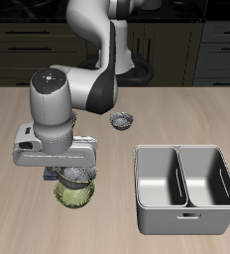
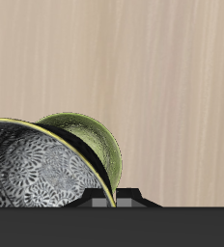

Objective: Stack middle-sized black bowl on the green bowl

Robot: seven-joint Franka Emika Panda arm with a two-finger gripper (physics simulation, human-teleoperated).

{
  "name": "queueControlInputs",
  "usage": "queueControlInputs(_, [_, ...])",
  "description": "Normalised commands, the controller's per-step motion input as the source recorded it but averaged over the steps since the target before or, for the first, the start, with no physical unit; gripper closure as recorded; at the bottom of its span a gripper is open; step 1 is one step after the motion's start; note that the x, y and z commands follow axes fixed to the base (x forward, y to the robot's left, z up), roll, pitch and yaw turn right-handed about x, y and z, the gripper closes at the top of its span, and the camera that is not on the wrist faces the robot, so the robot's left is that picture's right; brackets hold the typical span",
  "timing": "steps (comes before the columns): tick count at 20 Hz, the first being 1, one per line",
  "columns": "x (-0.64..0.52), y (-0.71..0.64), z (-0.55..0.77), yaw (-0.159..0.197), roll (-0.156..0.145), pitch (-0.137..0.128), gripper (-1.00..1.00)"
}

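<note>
My gripper (image 1: 76,175) is shut on the rim of the middle-sized black bowl (image 1: 74,180), a dark bowl with a mottled silvery inside. It holds the bowl just above the green bowl (image 1: 75,195), which sits on the table near the front edge. In the wrist view the black bowl (image 2: 37,174) is close up in the gripper (image 2: 112,200). The green bowl (image 2: 93,141) shows partly under and beside it, so the two are offset. I cannot tell whether the bowls touch.
The smallest dark bowl (image 1: 121,121) sits farther back on the table. A grey two-compartment caddy (image 1: 183,210) stands beside the green bowl near the front edge. The larger dark bowl is only partly in view; the arm covers part of the table.
</note>
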Motion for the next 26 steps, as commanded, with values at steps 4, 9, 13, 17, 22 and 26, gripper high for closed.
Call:
queueControlInputs(4, [0.04, -0.01, -0.16, -0.004, -0.005, 0.015, 1.0])
queueControlInputs(9, [0.04, 0.04, -0.31, 0.003, 0.004, 0.035, 1.0])
queueControlInputs(13, [0.02, -0.01, -0.18, 0.003, -0.003, 0.019, 1.0])
queueControlInputs(17, [0.0, 0.02, -0.27, 0.012, -0.006, 0.033, 1.0])
queueControlInputs(22, [-0.02, 0.08, -0.23, 0.075, -0.019, 0.059, -1.0])
queueControlInputs(26, [-0.01, 0.02, 0.04, 0.034, -0.006, -0.011, -1.0])
